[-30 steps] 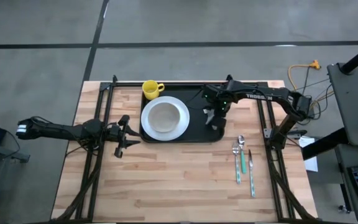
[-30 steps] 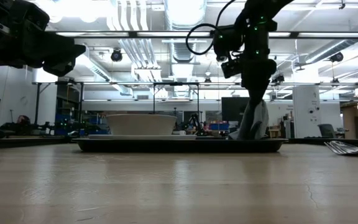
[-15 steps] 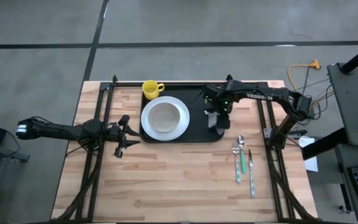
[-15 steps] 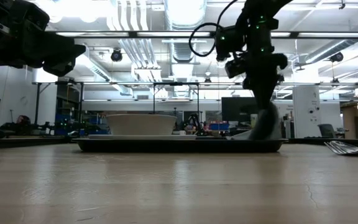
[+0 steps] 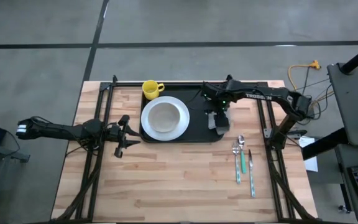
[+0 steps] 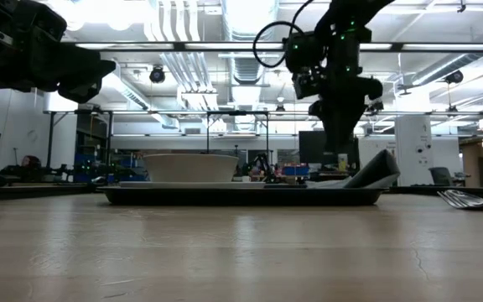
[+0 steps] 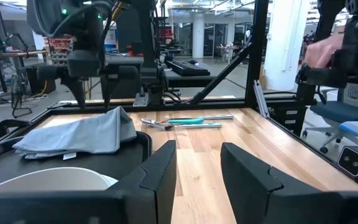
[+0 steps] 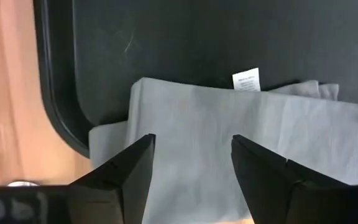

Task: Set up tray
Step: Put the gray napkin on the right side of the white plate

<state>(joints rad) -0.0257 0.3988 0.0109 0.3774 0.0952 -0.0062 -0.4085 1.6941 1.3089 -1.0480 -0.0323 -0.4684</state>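
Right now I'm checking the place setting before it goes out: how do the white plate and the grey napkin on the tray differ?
The white plate is round and rigid; the grey napkin is a soft folded rectangle. The plate sits fully inside the tray, on its left part; the napkin lies on the right part, its corner draped over the rim. The open right gripper hangs above the napkin; a bowl sits on the plate. Both rest on the tray.

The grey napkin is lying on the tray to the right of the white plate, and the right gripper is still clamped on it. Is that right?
Not quite. The napkin does lie on the tray, right of the plate, but the right gripper has let go: its jaws stand open above the cloth. The right wrist view shows both fingers spread apart over the flat napkin, touching nothing.
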